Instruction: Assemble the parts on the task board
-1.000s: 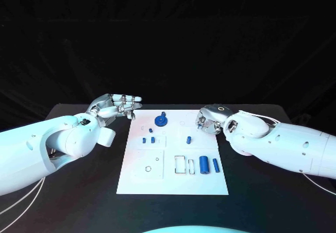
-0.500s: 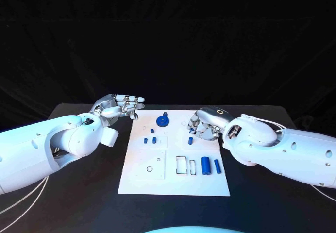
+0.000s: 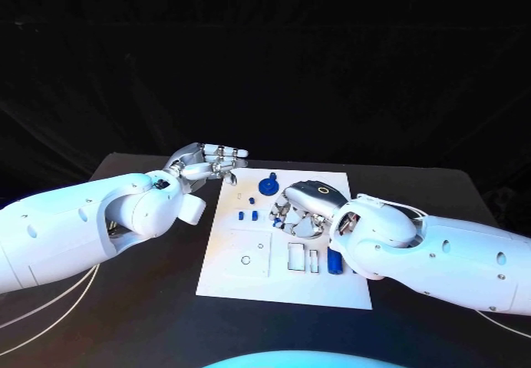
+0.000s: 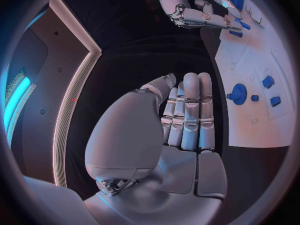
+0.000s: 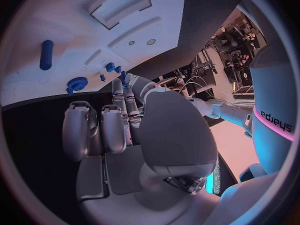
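The white task board (image 3: pixel 238 268) lies mid-table. A blue gear (image 3: pixel 269 184) stands at its far end, with two small blue blocks (image 3: pixel 245 216) and a tiny peg (image 3: pixel 251 201) nearer. A blue cylinder (image 3: pixel 334 263) lies by the slots (image 3: pixel 297 257), partly behind my right arm. My right hand (image 3: pixel 301 211) hangs over the board's middle, fingers curled down. A small blue peg (image 5: pixel 123 76) shows at its fingertips; whether it is pinched is unclear. My left hand (image 3: pixel 210 162) hovers off the board's far left corner, fingers straight and holding nothing (image 4: pixel 187 110).
The black table (image 3: pixel 133 299) surrounds the board on all sides. The left wrist view takes in the gear (image 4: pixel 236 92), the blocks (image 4: pixel 267 81) and my right hand (image 4: pixel 187 10). The right wrist view shows a blue peg and the gear (image 5: pixel 77 83).
My right hand has moved from the board's right edge in over its middle, covering the spot where a blue peg lay. The camera has shifted. The left hand keeps its pose.
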Motion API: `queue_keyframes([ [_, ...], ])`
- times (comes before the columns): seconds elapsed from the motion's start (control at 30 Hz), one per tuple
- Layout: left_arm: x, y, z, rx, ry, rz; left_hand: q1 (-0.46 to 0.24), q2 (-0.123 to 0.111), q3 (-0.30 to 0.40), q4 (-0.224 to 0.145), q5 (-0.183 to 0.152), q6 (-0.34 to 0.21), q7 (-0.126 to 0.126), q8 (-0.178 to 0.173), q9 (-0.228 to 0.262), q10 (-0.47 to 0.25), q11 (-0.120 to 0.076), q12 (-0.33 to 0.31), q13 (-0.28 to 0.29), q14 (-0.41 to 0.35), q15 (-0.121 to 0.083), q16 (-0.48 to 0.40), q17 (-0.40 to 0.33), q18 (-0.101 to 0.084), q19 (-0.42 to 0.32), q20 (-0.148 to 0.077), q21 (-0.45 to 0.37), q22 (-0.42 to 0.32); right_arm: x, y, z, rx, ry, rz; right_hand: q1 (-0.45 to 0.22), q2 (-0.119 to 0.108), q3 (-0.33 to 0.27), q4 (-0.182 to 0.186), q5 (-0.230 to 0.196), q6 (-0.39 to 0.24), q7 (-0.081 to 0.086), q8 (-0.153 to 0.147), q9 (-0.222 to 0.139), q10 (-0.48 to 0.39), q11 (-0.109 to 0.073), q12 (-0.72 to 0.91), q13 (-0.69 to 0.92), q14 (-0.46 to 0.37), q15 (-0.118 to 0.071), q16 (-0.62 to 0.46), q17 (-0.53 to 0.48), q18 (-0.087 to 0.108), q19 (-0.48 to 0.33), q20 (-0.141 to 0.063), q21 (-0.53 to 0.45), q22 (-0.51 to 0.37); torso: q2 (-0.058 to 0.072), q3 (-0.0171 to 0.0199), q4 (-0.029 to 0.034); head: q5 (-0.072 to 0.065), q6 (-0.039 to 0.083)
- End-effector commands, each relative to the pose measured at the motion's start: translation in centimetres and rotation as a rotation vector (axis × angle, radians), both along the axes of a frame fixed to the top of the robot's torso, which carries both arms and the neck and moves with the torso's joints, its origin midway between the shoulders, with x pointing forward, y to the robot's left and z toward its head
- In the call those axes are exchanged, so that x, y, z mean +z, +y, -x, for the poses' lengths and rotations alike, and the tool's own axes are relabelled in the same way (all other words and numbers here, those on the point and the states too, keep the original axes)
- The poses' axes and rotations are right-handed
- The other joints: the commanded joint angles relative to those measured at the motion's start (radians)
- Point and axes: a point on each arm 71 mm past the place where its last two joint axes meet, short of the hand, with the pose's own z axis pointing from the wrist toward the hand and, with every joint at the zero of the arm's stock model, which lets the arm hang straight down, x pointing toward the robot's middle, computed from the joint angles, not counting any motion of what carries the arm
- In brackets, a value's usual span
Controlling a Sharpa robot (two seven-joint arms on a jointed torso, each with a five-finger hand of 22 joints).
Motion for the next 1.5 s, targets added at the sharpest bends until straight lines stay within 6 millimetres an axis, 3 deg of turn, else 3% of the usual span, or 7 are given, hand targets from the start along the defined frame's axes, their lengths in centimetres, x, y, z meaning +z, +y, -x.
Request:
queue_keyframes([
  [0.03, 0.2, -0.6, 0.1, -0.020, -0.009, 0.019, 0.003, 0.001, -0.004, -0.001, -0.002, 0.001, -0.002, 0.003, 0.001, -0.005, -0.003, 0.002, 0.001, -0.005, 0.002, -0.004, -0.001, 0.014, -0.003, 0.007, -0.006, -0.001, -0.8, 0.7, 0.2, 0.023, 0.018, 0.012, -0.006, 0.001, 0.007, 0.001, 0.007, 0.004, -0.003, 0.000, 0.001, 0.013, -0.015, -0.003, 0.000, 0.054, -0.008, 0.006, -0.001, -0.007, 0.007, 0.000, 0.003, 0.135, 0.000, -0.0021, -0.0001, 0.014, -0.003],
  [0.6, 0.3, -1.7, 0.3, -0.043, -0.007, 0.029, 0.002, 0.002, -0.006, 0.000, -0.002, 0.002, -0.002, 0.004, 0.001, -0.004, -0.003, 0.003, 0.002, -0.006, 0.002, -0.004, -0.002, 0.014, -0.003, 0.007, -0.007, -0.002, -4.3, 3.2, 0.3, 0.054, 0.066, 0.034, -0.013, 0.003, 0.013, -0.007, 0.025, 0.001, -0.002, -0.003, 0.005, 0.013, -0.015, -0.007, 0.001, 0.054, -0.008, 0.007, -0.003, -0.008, 0.010, 0.000, 0.010, 0.141, 0.000, -0.0014, 0.0013, 0.038, -0.014],
  [0.77, 0.3, -1.7, 0.3, -0.046, -0.005, 0.029, 0.001, 0.002, -0.007, 0.001, -0.002, 0.002, -0.002, 0.004, 0.001, -0.004, -0.003, 0.004, 0.002, -0.006, 0.002, -0.005, -0.002, 0.014, -0.003, 0.007, -0.007, -0.002, -4.9, 3.4, 0.5, 0.062, 0.087, 0.052, -0.013, 0.002, 0.013, -0.008, 0.026, 0.000, -0.002, -0.003, 0.005, 0.013, -0.015, -0.008, 0.001, 0.053, -0.008, 0.007, -0.003, -0.008, 0.009, 0.000, 0.010, 0.141, 0.000, -0.0010, -0.0016, 0.044, -0.017],
  [1.23, 0.3, -1.8, 0.5, -0.052, 0.001, 0.029, -0.008, 0.006, -0.013, 0.008, -0.002, 0.000, -0.001, 0.004, 0.000, -0.007, -0.002, 0.005, 0.002, -0.006, 0.003, -0.005, -0.003, 0.013, -0.004, 0.008, -0.011, -0.004, -5.8, 3.5, 0.2, 0.051, 0.091, 0.079, -0.016, 0.001, 0.012, -0.010, 0.022, 0.000, -0.002, -0.003, 0.006, 0.013, -0.014, -0.008, 0.001, 0.053, -0.008, 0.007, -0.004, -0.008, 0.008, 0.000, 0.008, 0.140, 0.001, -0.0003, 0.0000, 0.045, -0.021],
  [1.5, 0.3, -1.7, 0.5, -0.053, 0.004, 0.028, -0.008, 0.006, -0.013, 0.008, -0.002, 0.000, -0.001, 0.004, 0.000, -0.007, -0.002, 0.005, 0.002, -0.006, 0.003, -0.005, -0.003, 0.013, -0.004, 0.008, -0.011, -0.004, -5.9, 3.7, 0.0, 0.040, 0.080, 0.089, -0.016, 0.001, 0.013, -0.011, 0.022, 0.000, -0.002, -0.004, 0.007, 0.013, -0.014, -0.009, 0.001, 0.053, -0.008, 0.008, -0.003, -0.008, 0.009, 0.000, 0.009, 0.141, 0.000, -0.0006, -0.0024, 0.051, -0.022],
])
